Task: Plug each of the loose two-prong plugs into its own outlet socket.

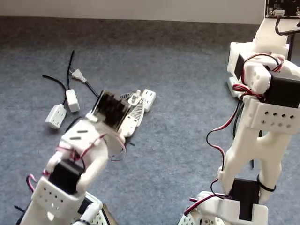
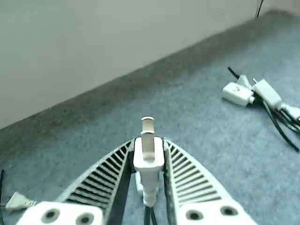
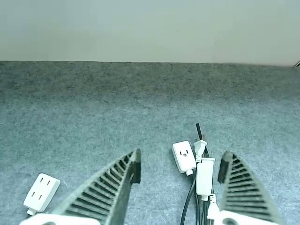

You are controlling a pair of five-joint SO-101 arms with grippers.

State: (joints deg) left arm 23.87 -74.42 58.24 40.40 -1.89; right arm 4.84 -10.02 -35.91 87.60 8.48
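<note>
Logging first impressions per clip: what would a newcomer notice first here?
A white two-prong plug clamped in the left gripper, prongs pointing outward, draws the eye first. In the high view, a white outlet socket lies on the grey carpet just beyond that gripper's tips. The right gripper stands open.
</note>
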